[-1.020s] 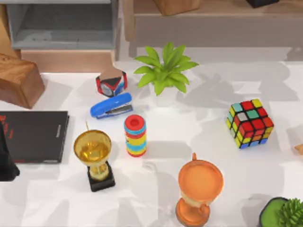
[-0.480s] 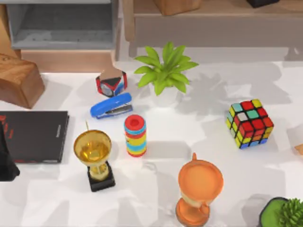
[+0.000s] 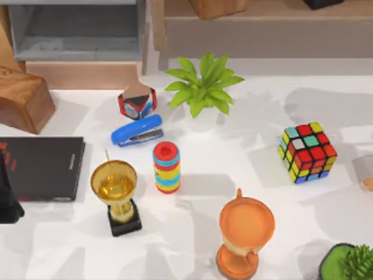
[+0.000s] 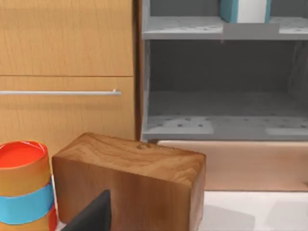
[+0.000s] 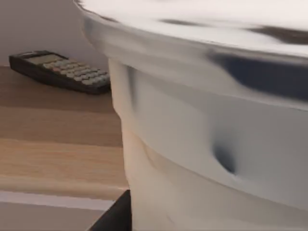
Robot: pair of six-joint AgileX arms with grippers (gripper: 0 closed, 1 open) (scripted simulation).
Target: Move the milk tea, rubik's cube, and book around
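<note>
My right wrist view is close against a pale lidded cup (image 5: 211, 144) (the milk tea, I judge), though my gripper's state I cannot tell. The rubik's cube (image 3: 307, 151) waits on the table's (image 3: 245, 157) right side.

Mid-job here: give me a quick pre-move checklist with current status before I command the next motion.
1. rubik's cube upright on the table's right side, apart from its neighbours: ok.
2. Space around the cube: orange trophy stands nearer the front, with a gap: ok.
3. Right end effector's hold on the white cup close in the right wrist view: cannot tell.
4. Left arm at the table's left edge, beside the black book: ok.
5. Light-blue book standing on the grey shelf's upper level in the left wrist view: ok.
</note>
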